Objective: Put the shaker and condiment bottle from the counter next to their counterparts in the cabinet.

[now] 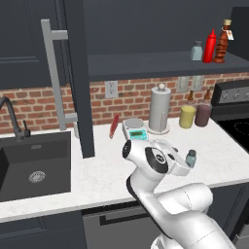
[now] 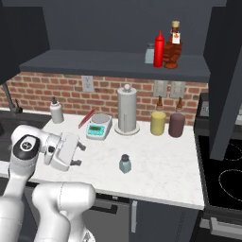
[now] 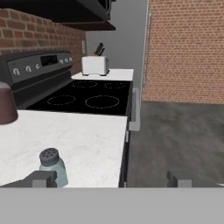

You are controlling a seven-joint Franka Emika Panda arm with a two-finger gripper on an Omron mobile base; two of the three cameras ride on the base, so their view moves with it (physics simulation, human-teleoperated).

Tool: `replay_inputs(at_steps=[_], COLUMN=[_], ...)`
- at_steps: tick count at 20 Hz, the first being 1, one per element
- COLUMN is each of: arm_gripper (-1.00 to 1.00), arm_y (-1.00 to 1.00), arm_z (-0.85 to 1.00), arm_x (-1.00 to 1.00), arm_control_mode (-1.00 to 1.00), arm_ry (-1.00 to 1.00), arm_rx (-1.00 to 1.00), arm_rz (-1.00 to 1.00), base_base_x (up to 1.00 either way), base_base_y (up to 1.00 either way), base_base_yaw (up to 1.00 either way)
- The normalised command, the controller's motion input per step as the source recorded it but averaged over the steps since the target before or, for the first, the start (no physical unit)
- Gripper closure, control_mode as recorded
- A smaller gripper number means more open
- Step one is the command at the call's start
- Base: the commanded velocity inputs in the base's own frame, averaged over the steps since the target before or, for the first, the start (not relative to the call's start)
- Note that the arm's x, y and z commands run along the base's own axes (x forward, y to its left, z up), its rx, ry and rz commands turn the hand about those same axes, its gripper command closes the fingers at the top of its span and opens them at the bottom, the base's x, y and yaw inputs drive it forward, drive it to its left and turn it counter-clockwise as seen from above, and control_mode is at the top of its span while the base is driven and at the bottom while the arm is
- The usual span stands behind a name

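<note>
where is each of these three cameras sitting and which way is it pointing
Left base view: behind the arm's left, facing counter, sink, cabinet; arm rises lower right.
Right base view: behind its right, facing the same counter, stove; arm lower left, open gripper.
Hand view: on the hand, looking along the counter to the stove and toaster; fingertips at bottom.
All share the shaker.

counter (image 2: 165,165): shaker (image 2: 125,164), scale (image 2: 99,126) | shelf (image 2: 118,64): condiment bottle (image 2: 173,45)
</note>
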Motion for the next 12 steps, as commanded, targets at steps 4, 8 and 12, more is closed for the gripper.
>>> replay_inputs(at_steps=[4, 8, 12], arm_gripper=[-1.0, -1.0, -1.0], arm_y=[-0.08, -0.16, -0.21], arm_z=[-0.22, -0.21, -0.2], arm_x=[0.2, 0.25, 0.22], arm_control_mode=[-1.0, -1.0, -1.0], arm_ry=[0.0, 0.0, 0.0], arm_rx=[0.0, 0.0, 0.0], arm_rz=[0.0, 0.0, 0.0], base_base_x=[0.0, 0.0, 0.0], base_base_y=[0.0, 0.0, 0.0], base_base_yaw=[0.0, 0.0, 0.0])
